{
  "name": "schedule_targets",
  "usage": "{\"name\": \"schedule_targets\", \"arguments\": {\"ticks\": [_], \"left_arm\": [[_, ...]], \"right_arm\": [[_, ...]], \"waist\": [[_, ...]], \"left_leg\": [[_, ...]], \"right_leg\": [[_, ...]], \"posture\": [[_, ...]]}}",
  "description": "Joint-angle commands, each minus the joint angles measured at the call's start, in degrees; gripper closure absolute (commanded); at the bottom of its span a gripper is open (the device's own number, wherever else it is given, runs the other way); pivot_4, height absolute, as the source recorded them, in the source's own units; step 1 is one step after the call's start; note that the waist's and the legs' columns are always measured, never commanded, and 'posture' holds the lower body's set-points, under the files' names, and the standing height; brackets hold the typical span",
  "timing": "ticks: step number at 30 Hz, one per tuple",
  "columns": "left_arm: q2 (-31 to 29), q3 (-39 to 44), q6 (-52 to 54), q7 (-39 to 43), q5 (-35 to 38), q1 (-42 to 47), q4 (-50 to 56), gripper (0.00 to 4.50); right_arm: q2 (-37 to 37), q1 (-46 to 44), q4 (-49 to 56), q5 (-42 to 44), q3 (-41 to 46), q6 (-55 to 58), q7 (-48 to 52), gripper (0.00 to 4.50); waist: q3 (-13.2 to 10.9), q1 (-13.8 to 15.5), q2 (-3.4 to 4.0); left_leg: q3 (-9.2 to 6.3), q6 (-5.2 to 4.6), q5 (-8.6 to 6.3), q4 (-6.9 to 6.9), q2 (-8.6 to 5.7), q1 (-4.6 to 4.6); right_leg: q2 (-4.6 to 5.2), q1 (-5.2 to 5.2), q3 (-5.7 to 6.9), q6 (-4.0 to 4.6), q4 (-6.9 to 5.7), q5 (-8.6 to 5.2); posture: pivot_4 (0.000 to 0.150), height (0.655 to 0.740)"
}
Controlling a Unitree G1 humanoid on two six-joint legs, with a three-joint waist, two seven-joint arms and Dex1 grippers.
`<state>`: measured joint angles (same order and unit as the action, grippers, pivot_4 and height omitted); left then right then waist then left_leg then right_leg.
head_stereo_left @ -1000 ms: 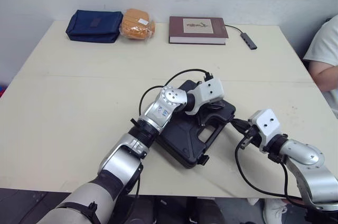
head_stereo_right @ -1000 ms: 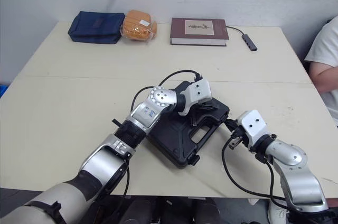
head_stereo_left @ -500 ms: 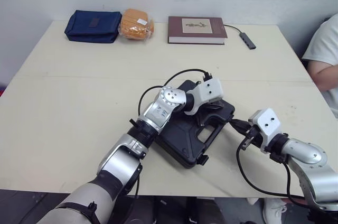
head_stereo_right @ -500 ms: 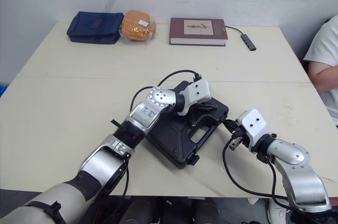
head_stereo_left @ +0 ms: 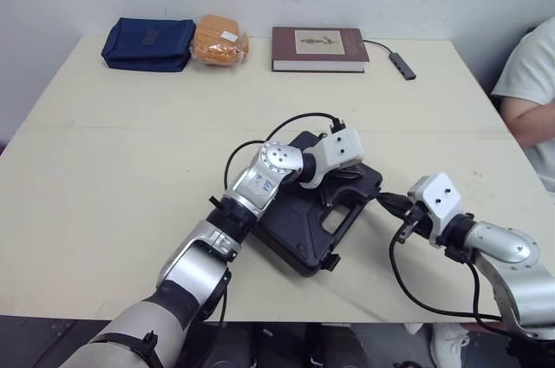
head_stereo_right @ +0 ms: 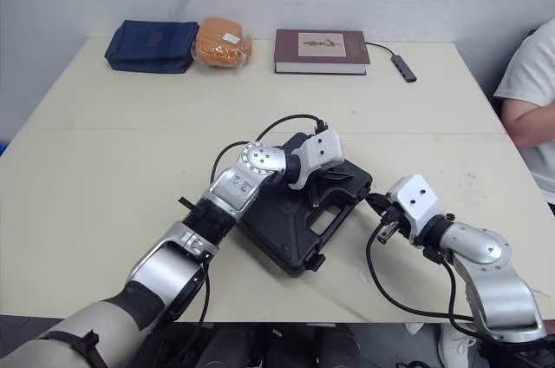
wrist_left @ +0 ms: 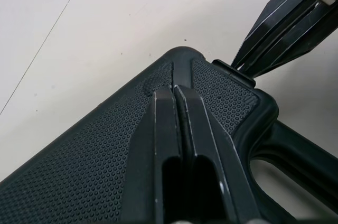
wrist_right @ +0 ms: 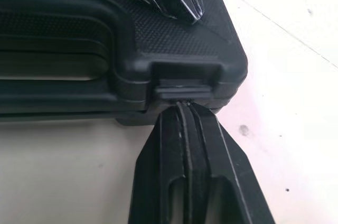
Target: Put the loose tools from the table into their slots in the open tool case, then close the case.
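The black pebbled plastic tool case (head_stereo_left: 303,225) lies shut at lower centre of the pale tabletop (head_stereo_left: 121,160). My left pincer (wrist_left: 177,91), clenched empty, presses on its lid. My right pincer (wrist_right: 183,106), also clenched empty, meets the corner latch (wrist_right: 182,86). I'm on the latching step, and I judge an upward push comes next.

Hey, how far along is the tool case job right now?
Nearly done: the tool case lies closed on the table. The shut left gripper rests on its lid; the shut right gripper sits at the corner latch. Left: snapping that latch, if it hasn't caught already, and the other latch, which still sticks out open.
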<state>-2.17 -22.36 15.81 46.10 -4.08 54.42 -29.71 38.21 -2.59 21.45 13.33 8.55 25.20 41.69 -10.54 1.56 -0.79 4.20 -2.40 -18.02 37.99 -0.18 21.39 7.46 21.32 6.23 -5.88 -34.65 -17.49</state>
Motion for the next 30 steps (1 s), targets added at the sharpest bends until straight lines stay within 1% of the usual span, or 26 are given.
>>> {"name": "schedule_targets", "arguments": {"ticks": [1,4,6,8,10,14,15,17,19,24,27,30], "left_arm": [[0.1,-6.7,4.8,4.2,-3.5,-5.1,-5.8,4.48],[-0.1,-7.2,5.5,4.7,-3.8,-5.4,-5.9,4.48],[-0.1,-7.1,5.7,4.8,-3.9,-5.5,-6.2,4.48],[-0.2,-7.1,5.8,4.9,-4.1,-5.5,-6.4,4.48],[-0.3,-7.0,5.8,5.0,-4.2,-5.5,-6.6,4.48],[-0.4,-6.8,5.8,4.9,-4.5,-5.8,-6.7,4.48],[-0.4,-6.7,5.8,4.7,-4.5,-5.8,-6.6,4.48],[-0.9,-6.1,5.8,4.3,-4.3,-6.2,-6.1,4.48],[-1.5,-5.4,5.6,4.3,-3.9,-6.7,-5.4,4.48],[-1.7,-3.6,5.2,4.5,-2.2,-7.0,-4.0,4.48],[-0.4,-1.2,1.4,4.8,0.3,-6.7,-2.3,4.48],[0.2,1.6,1.6,5.5,3.2,-6.3,-0.1,4.48]], "right_arm": [[-0.4,-4.5,1.0,0.7,-1.5,-3.5,0.7,4.5],[-1.7,-7.1,0.3,1.1,-2.4,-2.7,0.4,4.5],[-1.7,-7.6,-0.1,0.8,-3.1,-2.6,0.9,4.5],[-2.1,-8.6,0.7,1.3,-3.7,-1.3,0.7,4.5],[-2.4,-9.4,1.5,1.8,-4.1,-0.3,0.4,4.5],[-1.2,-9.5,2.1,0.7,-4.9,0.8,0.5,4.5],[-0.8,-9.1,2.3,1.0,-3.9,1.6,0.3,4.5],[1.5,-6.8,3.0,2.3,2.1,2.3,0.6,4.5],[3.5,-4.1,3.9,3.7,6.4,2.7,1.5,4.5],[6.4,1.7,5.9,5.3,10.0,1.9,3.8,4.5],[6.9,6.4,6.9,5.7,12.3,1.7,4.6,4.5],[5.9,10.1,7.6,6.0,13.3,0.9,4.4,4.5]], "waist": [[0.1,-0.4,-0.04],[0.2,-1.0,-0.12],[0.4,-1.0,0.02],[0.5,-0.4,0.1],[0.6,0.0,0.02],[0.6,0.0,0.06],[0.7,0.0,0.07],[0.7,0.2,0.11],[0.7,0.5,0.11],[0.7,0.1,0.18],[0.7,0.1,0.34],[0.7,0.1,0.48]], "left_leg": [[0.0,0.01,0.0,0.0,0.0,-0.02],[0.0,0.04,-0.03,-0.02,0.07,-0.18],[0.0,0.06,-0.05,-0.02,0.09,-0.2],[-0.07,0.08,-0.07,-0.06,0.09,-0.19],[-0.2,0.12,-0.07,-0.13,0.1,-0.17],[-0.4,0.04,-0.14,-0.1,0.07,-0.22],[-0.48,0.02,-0.2,-0.1,0.07,-0.25],[-0.55,0.15,-0.37,-0.1,0.07,-0.23],[-0.65,0.04,-0.37,-0.1,0.07,-0.19],[-0.64,-0.05,-0.39,-0.1,0.07,-0.21],[-0.67,-0.04,-0.37,-0.1,0.09,-0.22],[-0.67,-0.04,-0.37,-0.1,0.09,-0.2]], "right_leg": [[0.0,-0.01,-0.01,0.0,0.0,0.0],[-0.05,-0.14,-0.02,0.01,0.0,-0.01],[-0.05,-0.15,-0.01,0.02,0.0,-0.01],[-0.05,-0.17,0.06,0.04,0.09,-0.03],[-0.06,-0.2,0.19,0.1,0.18,-0.06],[-0.01,-0.54,0.36,0.06,0.52,-0.03],[0.0,-0.63,0.43,0.05,0.61,-0.03],[0.0,-0.69,0.49,0.05,0.72,-0.03],[0.0,-0.74,0.57,0.05,0.83,-0.03],[-0.02,-0.81,0.59,0.05,0.9,-0.03],[-0.03,-0.82,0.63,0.04,0.85,-0.04],[-0.03,-0.79,0.63,0.04,0.84,-0.04]], "posture": [[0.15,0.74],[0.15,0.74],[0.15,0.74],[0.15,0.74],[0.15,0.74],[0.15,0.74],[0.15,0.74],[0.15,0.74],[0.15,0.74],[0.15,0.74],[0.15,0.74],[0.15,0.74]]}}
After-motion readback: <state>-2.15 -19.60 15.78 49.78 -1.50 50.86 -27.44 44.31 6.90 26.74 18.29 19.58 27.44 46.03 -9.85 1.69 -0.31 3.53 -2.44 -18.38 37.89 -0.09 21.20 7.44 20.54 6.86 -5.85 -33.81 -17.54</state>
